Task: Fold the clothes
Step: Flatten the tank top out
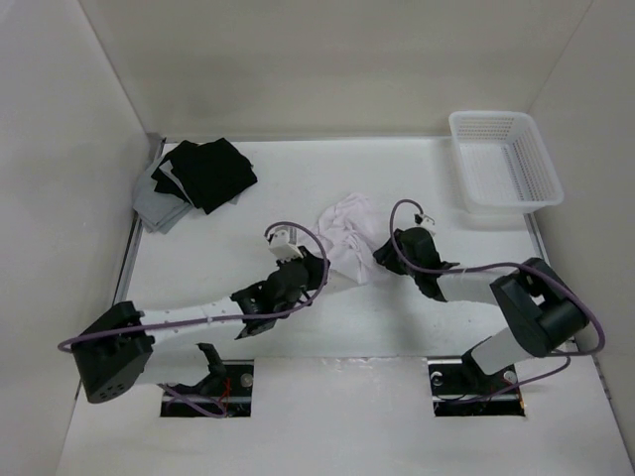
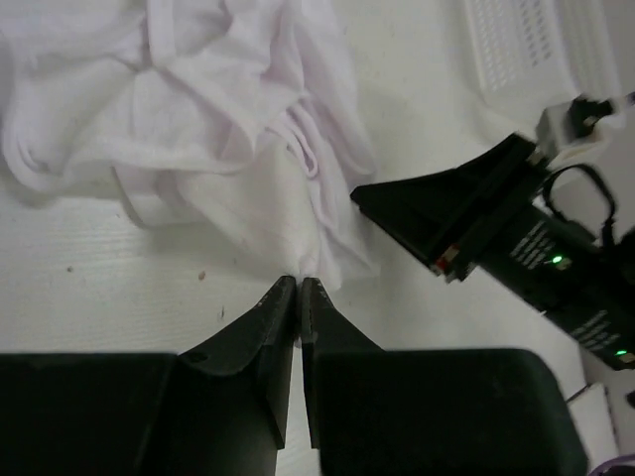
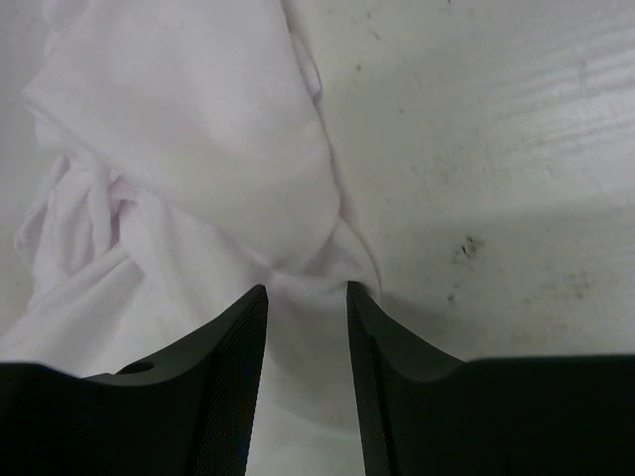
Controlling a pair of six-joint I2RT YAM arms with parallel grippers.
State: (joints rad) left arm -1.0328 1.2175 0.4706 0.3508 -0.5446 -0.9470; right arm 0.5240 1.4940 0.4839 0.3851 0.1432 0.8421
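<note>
Top external: a white desk [image 1: 298,178] boxed in by plain pale walls [image 1: 327,59] carries the crumpled white clothes [image 1: 347,236] near its middle, between the left hand [image 1: 319,270] and the right hand [image 1: 383,254]. Black garments [image 1: 210,171] lie partly over a grey cloth [image 1: 157,210] at the far left corner, and a white basket [image 1: 496,119] sits far right. Left wrist: that hand is pinched together on a drawn-out corner of the fabric (the desk is faintly speckled here). Right wrist: its fingers stand apart, astride a bunched fold on the scuffed, lightly ridged desk.

robot lab: white panels [image 1: 298,59] wall the table [image 1: 327,174].
</note>
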